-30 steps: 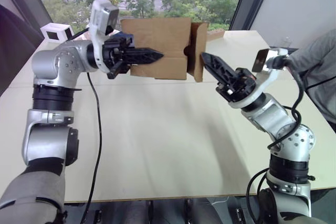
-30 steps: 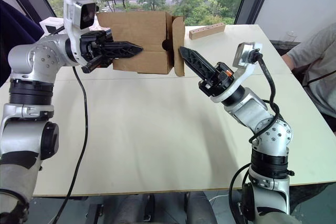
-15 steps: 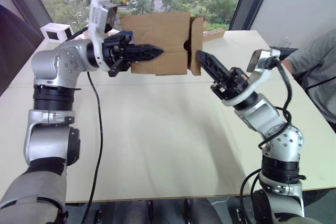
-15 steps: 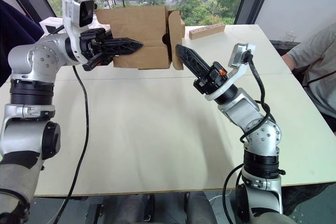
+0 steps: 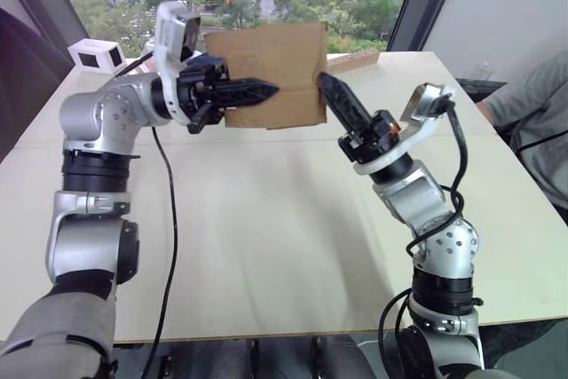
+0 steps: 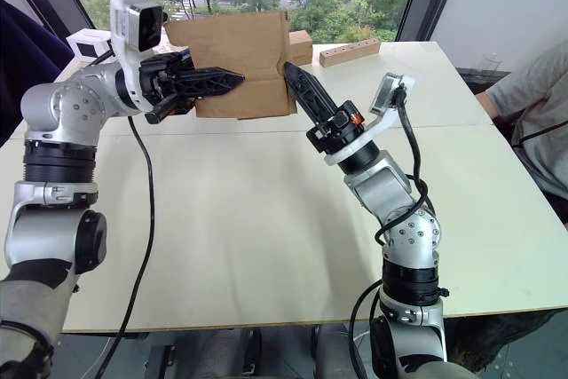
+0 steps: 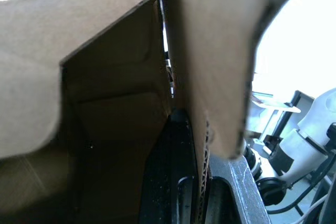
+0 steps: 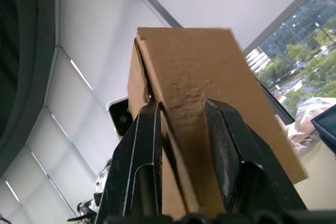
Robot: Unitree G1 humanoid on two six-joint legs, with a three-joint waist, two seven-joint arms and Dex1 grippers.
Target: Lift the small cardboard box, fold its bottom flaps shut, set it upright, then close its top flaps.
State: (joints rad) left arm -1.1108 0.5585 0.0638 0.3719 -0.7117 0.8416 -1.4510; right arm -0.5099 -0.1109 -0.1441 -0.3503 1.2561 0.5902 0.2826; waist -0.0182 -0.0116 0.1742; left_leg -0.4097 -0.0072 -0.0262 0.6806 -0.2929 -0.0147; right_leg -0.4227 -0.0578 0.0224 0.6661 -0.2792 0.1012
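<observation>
One pale worktop (image 5: 266, 219) spans the frame, with windows and trees along the top and a person's grey sleeve (image 5: 541, 122) at the right edge. Upper centre, one small cardboard box (image 5: 271, 73) is held in the air. The left pincer (image 5: 266, 90) is clamped on the box's near wall. The right pincer (image 5: 325, 84) is parted, its fingers (image 8: 226, 150) straddling the box's right end flap. One smaller brown box (image 6: 300, 43), one tan block (image 6: 350, 51) and one white cube (image 5: 95, 56) rest behind.
</observation>
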